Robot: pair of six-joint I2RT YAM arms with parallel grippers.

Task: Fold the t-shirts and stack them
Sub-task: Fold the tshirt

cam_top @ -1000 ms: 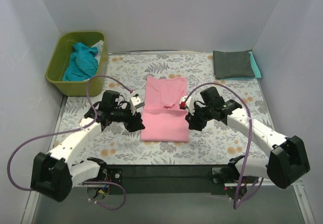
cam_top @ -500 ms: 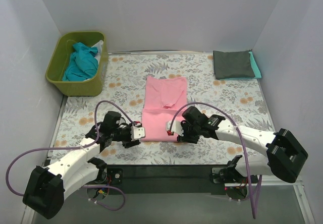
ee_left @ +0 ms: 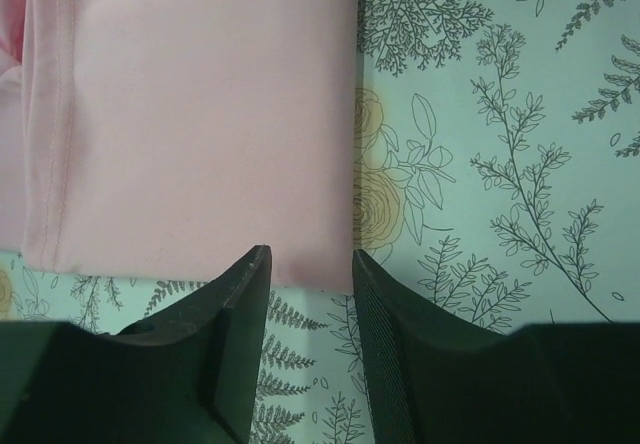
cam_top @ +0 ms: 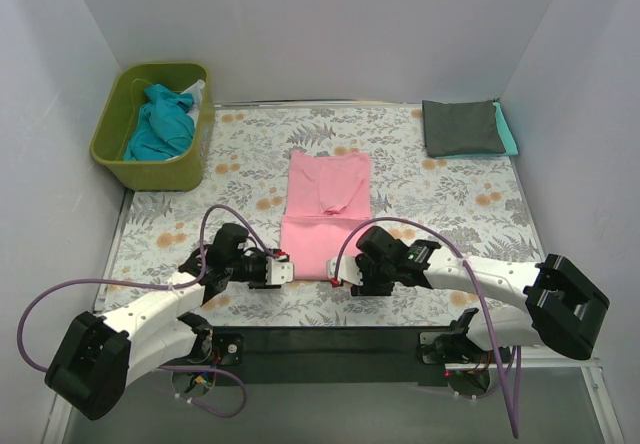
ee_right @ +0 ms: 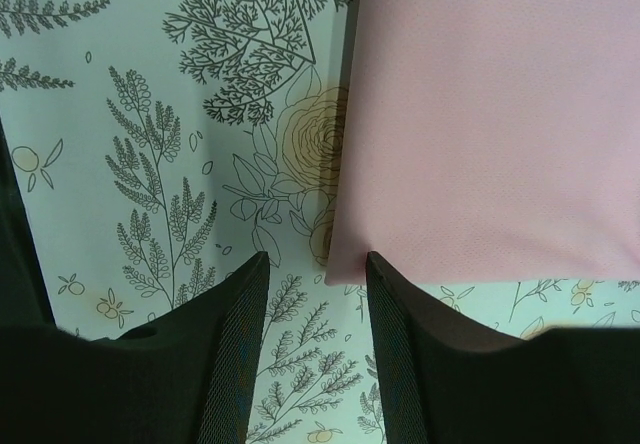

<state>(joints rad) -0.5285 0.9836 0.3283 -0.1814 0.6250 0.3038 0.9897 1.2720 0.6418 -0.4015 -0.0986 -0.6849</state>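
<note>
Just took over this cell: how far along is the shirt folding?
Done: a dark grey t-shirt, folded, sits on a folded teal t-shirt at the far right corner. In hand: the pink t-shirt lies folded lengthwise; the left gripper and right gripper, both open, sit at its near corners. Left: fold it across, stack it, then the crumpled teal t-shirt in the tub.

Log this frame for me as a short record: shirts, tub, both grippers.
pink t-shirt: partly folded, flat on the table cloth
left gripper: fingers apart, at its near left corner
right gripper: fingers apart, at its near right corner
dark grey t-shirt: folded, far right, atop a teal t-shirt
green tub: far left, holds crumpled teal t-shirts
</note>
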